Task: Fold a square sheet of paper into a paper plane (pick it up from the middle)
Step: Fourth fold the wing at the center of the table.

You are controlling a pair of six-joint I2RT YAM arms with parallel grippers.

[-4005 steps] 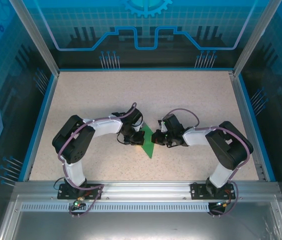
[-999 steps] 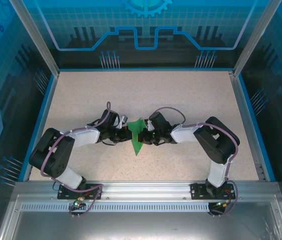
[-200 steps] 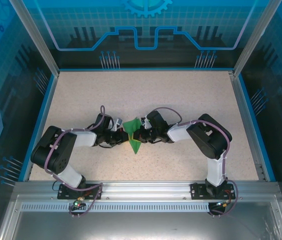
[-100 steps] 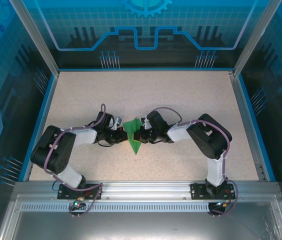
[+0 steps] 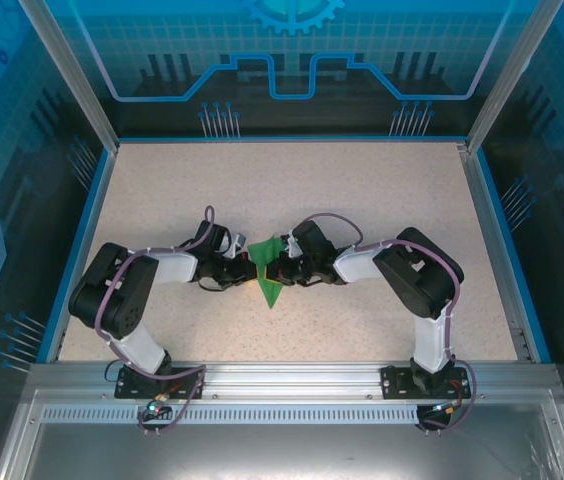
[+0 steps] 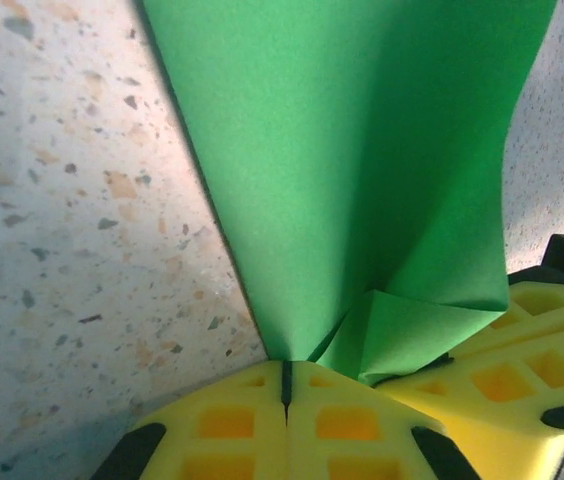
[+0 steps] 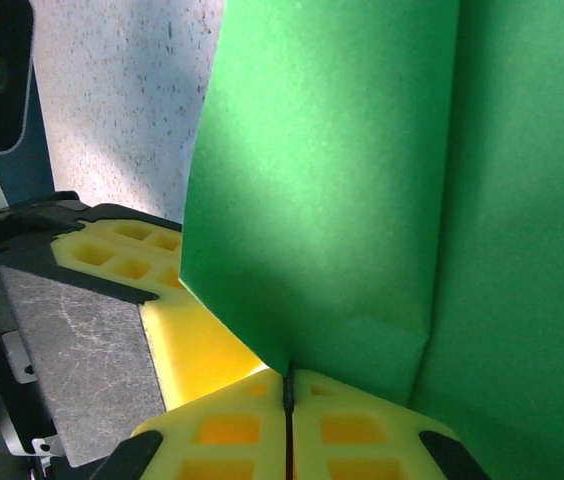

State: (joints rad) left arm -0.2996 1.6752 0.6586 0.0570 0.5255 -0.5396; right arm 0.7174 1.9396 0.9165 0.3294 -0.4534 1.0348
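Paper plane (image 5: 268, 268), bright green, creased, pointed, tight in clenched left gripper (image 6: 285, 385) and clenched right gripper (image 7: 288, 390).

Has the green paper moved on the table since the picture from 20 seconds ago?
Yes. The green paper has shifted left, toward the table's blue left rim, and slightly away from the arm bases.

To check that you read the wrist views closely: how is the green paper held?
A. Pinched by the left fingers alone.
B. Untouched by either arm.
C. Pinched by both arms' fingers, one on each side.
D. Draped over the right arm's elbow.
C: the left fingers and the right fingers are each closed on the folded green paper, which sits between the two arms.
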